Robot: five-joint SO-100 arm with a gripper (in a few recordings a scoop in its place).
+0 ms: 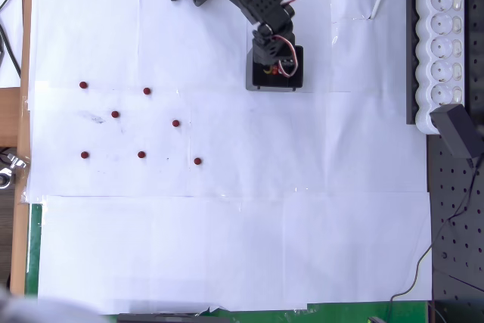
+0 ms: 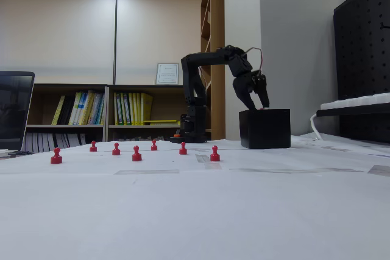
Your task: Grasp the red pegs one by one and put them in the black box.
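Seven red pegs (image 1: 141, 154) are scattered upright on white paper (image 1: 227, 247), well apart from the black box (image 2: 264, 128) and all to its left in the overhead view. The gripper (image 2: 257, 103) is poised directly over the box's open top, fingertips at its rim, probably to drop a peg inside. Whether its jaws are parted or a peg is held cannot be told. A white power strip (image 1: 441, 35) lies right of the box.

Under the gripper (image 1: 278, 66) the box (image 2: 264, 128) looks like smooth black plastic, dull in the fixed view. The gripper itself is matt black plastic. Left of it in the overhead view, smooth red pegs (image 1: 147, 91) stand on matt white paper sheets (image 1: 227, 247).
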